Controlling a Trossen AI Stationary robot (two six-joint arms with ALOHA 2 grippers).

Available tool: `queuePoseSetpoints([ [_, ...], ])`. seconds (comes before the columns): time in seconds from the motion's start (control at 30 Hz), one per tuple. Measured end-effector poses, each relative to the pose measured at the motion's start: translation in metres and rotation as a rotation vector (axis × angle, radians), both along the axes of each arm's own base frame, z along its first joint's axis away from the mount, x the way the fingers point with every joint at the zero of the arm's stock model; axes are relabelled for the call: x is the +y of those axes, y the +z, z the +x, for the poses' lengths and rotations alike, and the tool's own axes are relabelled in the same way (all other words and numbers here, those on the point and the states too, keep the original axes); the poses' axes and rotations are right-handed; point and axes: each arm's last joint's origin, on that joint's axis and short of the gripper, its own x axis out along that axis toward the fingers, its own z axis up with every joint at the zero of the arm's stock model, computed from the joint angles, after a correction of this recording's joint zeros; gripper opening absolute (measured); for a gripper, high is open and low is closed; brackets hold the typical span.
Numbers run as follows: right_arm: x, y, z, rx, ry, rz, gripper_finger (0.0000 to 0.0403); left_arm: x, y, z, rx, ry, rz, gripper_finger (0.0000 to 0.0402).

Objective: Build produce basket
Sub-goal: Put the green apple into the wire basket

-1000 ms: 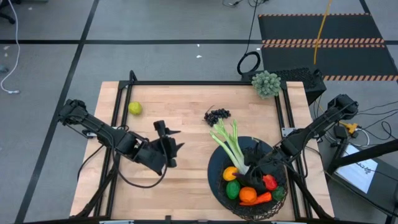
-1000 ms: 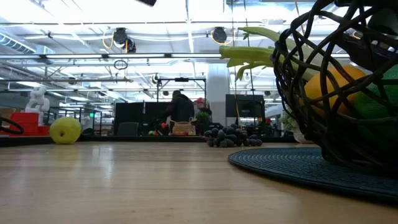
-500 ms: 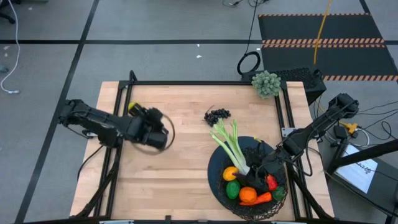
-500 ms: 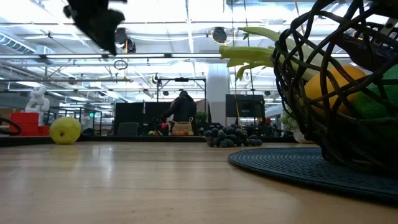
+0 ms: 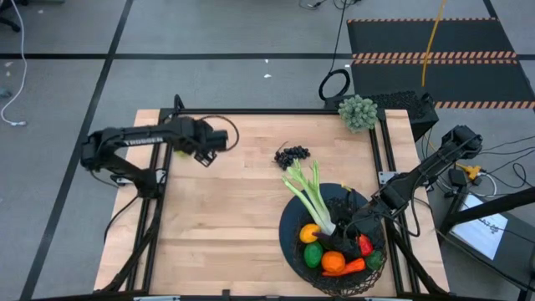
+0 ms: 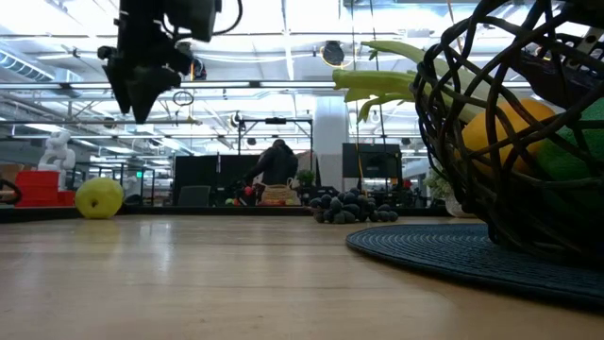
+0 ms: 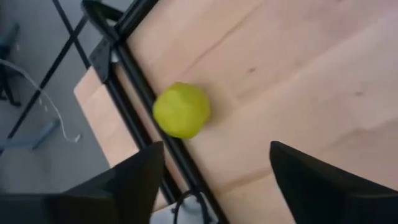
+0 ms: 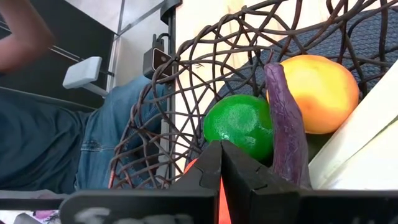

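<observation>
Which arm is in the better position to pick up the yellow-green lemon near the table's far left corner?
The left. Its gripper hangs open above the lemon, which lies free on the table. The right gripper is shut, down inside the basket on the opposite side.

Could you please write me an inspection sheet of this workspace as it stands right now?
Surface: wooden table, round dark mat under the basket.
Job's things: basket at the near right holds celery, lime, eggplant, orange and more; lemon and grapes lie loose on the table.
Clutter: grey-green bumpy clump at the far right corner.
Grippers: left hand open, above the lemon; right hand shut, inside the basket.
Cables: coiled cable on the floor beyond the table.
Surroundings: person seated nearby; open hall behind.
</observation>
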Motion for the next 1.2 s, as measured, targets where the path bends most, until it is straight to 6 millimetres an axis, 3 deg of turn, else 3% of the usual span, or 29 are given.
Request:
queuePoseSetpoints([
  [0.17, 0.000, 0.000, 0.000, -0.003, 0.004, -0.004, 0.0004, 0.027, 0.000, -0.011, 0.018, 0.094, -0.038, 0.0365],
  [0.27, 0.000, 0.000, 0.000, -0.002, 0.005, -0.003, 0.0004, 0.040, 0.000, -0.018, 0.018, 0.157, -0.044, 0.0389],
  [0.47, 0.000, 0.000, 0.000, -0.001, 0.006, -0.004, 0.0004, 0.055, -0.012, -0.029, 0.039, 0.241, -0.054, 0.0394],
  [0.9, 0.000, 0.000, 0.000, -0.002, 0.004, -0.005, 0.0004, 0.070, -0.072, -0.048, 0.051, 0.313, -0.048, 0.0394],
  [1.2, 0.000, 0.000, 0.000, -0.003, 0.003, -0.006, 0.0004, 0.075, -0.085, -0.052, 0.021, 0.348, -0.023, 0.0394],
])
